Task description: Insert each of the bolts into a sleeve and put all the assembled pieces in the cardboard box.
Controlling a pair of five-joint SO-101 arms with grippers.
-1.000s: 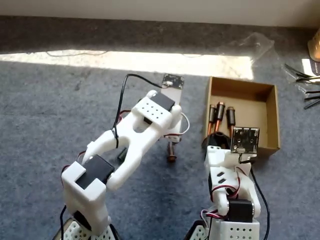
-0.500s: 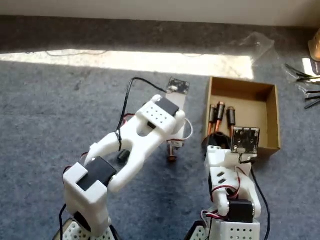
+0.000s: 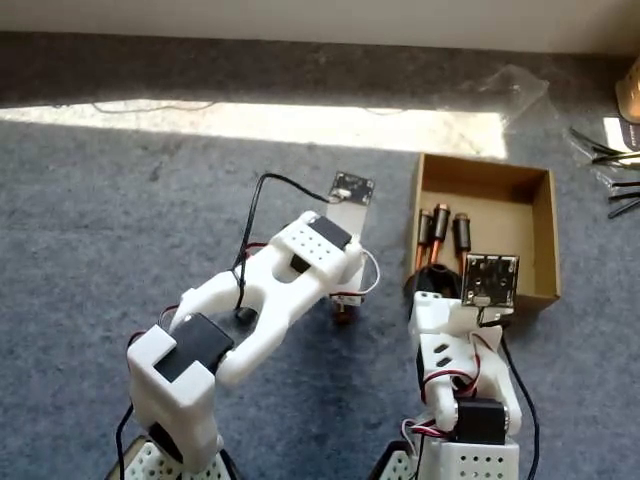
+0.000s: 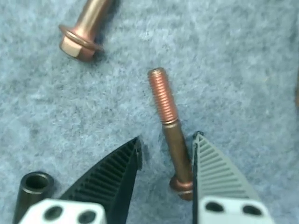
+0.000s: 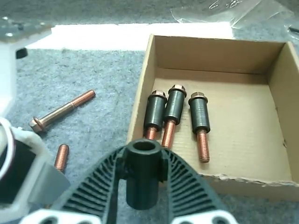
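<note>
A copper bolt (image 4: 163, 100) lies on the grey carpet between the fingers of my left gripper (image 4: 168, 138), which is open and low over it. A second bolt (image 4: 84, 32) lies just beyond, and a loose black sleeve (image 4: 35, 184) stands beside the gripper. In the high view the left gripper (image 3: 343, 305) is at mid-table, left of the cardboard box (image 3: 548, 240). My right gripper (image 5: 142, 156) is shut on an upright black sleeve (image 5: 142, 179), near the box's (image 5: 140, 93) near left corner. Three assembled pieces (image 5: 175, 109) lie side by side in the box.
From the right wrist view, a loose bolt (image 5: 63, 112) lies on the carpet left of the box, with the left arm's white body (image 5: 18, 177) close by. A clear plastic bag (image 3: 500, 90) and dark strips (image 3: 610, 150) lie at the far right.
The left arm has drawn back a little and come down over the bolt on the carpet. The right arm has stayed still, holding its sleeve.
</note>
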